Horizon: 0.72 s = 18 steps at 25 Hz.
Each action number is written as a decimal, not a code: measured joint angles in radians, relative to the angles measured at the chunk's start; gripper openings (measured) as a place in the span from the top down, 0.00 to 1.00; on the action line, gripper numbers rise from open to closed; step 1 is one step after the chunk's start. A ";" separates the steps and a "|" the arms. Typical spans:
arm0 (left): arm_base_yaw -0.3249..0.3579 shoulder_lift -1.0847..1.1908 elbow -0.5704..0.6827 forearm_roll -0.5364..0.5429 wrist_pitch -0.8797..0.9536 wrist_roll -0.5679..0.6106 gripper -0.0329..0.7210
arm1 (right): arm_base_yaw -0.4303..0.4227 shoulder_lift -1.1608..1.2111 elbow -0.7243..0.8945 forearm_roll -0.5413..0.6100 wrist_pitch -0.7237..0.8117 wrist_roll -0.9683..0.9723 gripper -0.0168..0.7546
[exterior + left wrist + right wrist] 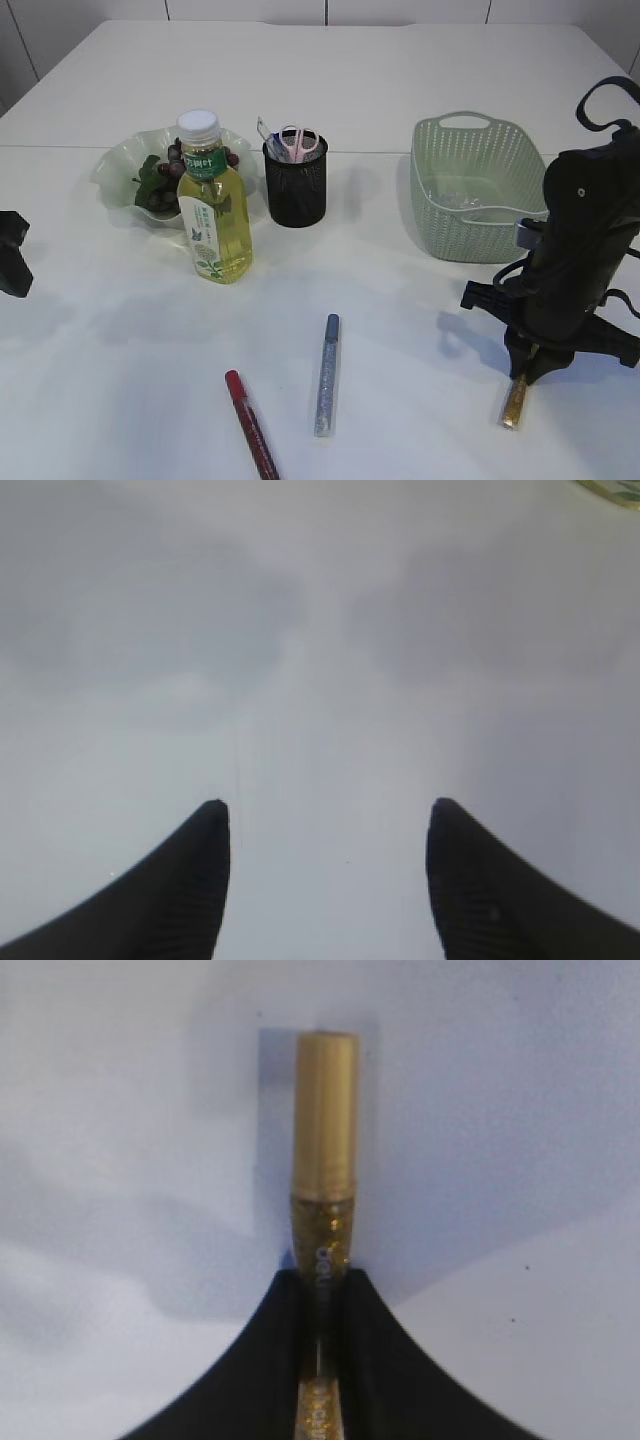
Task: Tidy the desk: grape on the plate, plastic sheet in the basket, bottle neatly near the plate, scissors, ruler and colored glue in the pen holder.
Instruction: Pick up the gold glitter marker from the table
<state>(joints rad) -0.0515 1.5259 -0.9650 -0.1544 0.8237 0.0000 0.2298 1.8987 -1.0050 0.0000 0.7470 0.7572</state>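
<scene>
My right gripper (322,1278) is shut on a gold glitter glue pen (325,1160) lying on the table, its cap pointing away from the jaws. In the exterior view the gold glue (515,402) pokes out under the right gripper (525,380) at the front right. A blue glue pen (327,375) and a red one (250,425) lie at the front centre. The bottle (212,200) stands before the plate (120,165) with grapes (165,180). Scissors (297,142) stand in the black pen holder (295,190). My left gripper (328,815) is open over bare table.
A green basket (480,190) stands behind the right arm, with a clear plastic sheet (465,200) inside. A clear strip, perhaps the ruler (266,132), sticks out of the pen holder. The left gripper (12,255) shows at the far left edge.
</scene>
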 joint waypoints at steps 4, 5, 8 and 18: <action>0.000 0.000 0.000 0.000 0.000 0.000 0.35 | 0.000 0.000 -0.004 0.000 0.000 -0.001 0.88; 0.000 0.000 0.000 0.000 0.000 0.000 0.35 | 0.000 0.000 -0.004 0.000 0.000 -0.004 0.88; 0.000 0.000 0.000 0.000 0.000 0.000 0.35 | 0.000 -0.004 -0.004 0.018 -0.005 -0.030 0.89; 0.000 0.000 0.000 0.002 0.000 0.000 0.35 | 0.000 -0.126 -0.023 0.741 -0.046 -0.860 0.89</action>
<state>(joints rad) -0.0515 1.5259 -0.9650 -0.1523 0.8233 0.0000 0.2298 1.7726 -1.0282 0.7410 0.7007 -0.1029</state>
